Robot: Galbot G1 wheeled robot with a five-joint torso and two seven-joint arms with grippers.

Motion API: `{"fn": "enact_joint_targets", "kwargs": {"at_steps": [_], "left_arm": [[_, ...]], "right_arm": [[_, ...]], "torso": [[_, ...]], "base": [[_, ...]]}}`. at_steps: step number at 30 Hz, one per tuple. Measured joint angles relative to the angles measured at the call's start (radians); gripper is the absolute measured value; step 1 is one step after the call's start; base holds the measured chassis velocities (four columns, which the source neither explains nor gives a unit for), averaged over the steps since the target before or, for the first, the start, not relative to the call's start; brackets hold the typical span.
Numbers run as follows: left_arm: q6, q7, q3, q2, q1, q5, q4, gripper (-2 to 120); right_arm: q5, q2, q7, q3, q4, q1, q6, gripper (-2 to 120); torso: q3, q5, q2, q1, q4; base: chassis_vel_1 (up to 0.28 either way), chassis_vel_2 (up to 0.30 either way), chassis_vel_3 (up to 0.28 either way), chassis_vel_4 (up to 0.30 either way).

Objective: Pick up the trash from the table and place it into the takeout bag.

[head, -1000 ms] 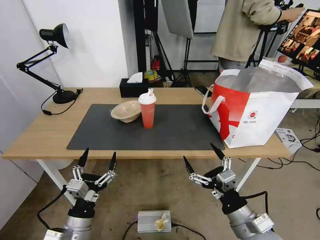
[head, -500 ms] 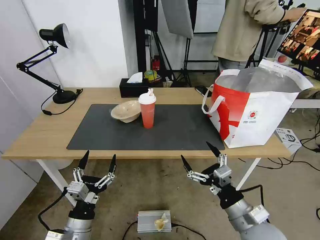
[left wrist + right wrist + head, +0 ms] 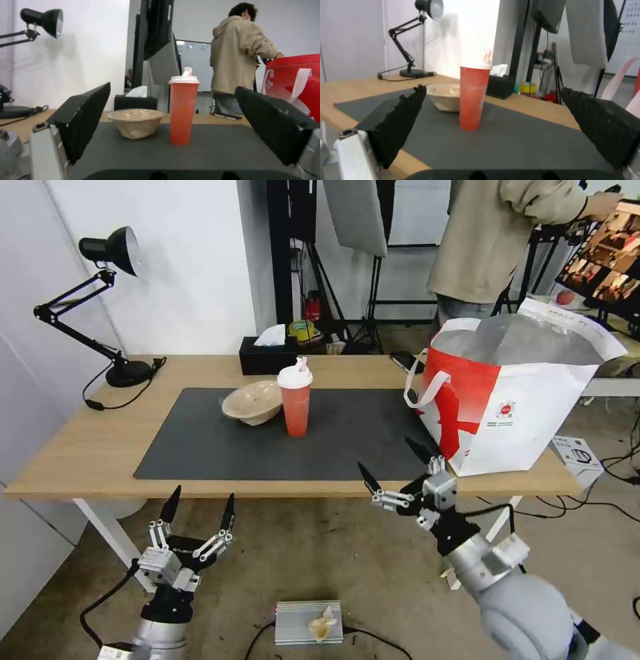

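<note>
Two trash items: red cup [image 3: 295,397] upright at mat centre, beige bowl [image 3: 253,403] touching its left side.
Takeout bag [image 3: 527,413]: right end of desk [image 3: 87,447], mouth open.
Right gripper [image 3: 396,469]: risen from lower right to the desk's front edge, fingers spread; judged the start of a reach toward the cup.
Left gripper [image 3: 199,508]: lower left, below the desk, fingers spread, barely shifted.

My table [image 3: 87,453] carries 1 dark grey mat [image 3: 220,453], holding a beige bowl [image 3: 252,403] and red cup [image 3: 295,398]. A desk lamp [image 3: 100,307], tissue box [image 3: 267,357] and takeout bag [image 3: 517,393] also rest on it.
</note>
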Motion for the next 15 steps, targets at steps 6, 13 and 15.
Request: {"fn": "enact_joint_targets", "kwargs": {"at_steps": [6,13,15], "left_arm": [[0.001,0.001,0.002,-0.003,-0.001,0.005,0.006,100],[0.001,0.002,0.004,-0.005,-0.004,0.012,0.023,100],[0.001,0.001,0.004,-0.005,-0.005,0.013,0.027,100]], "right_arm": [[0.092,-0.011,0.012,-0.081,-0.046,0.133,-0.054,100],[0.170,-0.001,0.047,-0.214,-0.119,0.316,-0.105,100],[0.192,0.003,0.054,-0.252,-0.142,0.369,-0.126,100]], "torso": [[0.000,0.0000,0.000,0.000,0.0001],[0.000,0.0000,0.000,0.000,0.0003],[0.000,-0.0003,0.000,0.000,0.0003]], "base": [[0.000,0.000,0.000,0.000],[0.000,0.000,0.000,0.000],[0.000,0.000,0.000,0.000]]}}
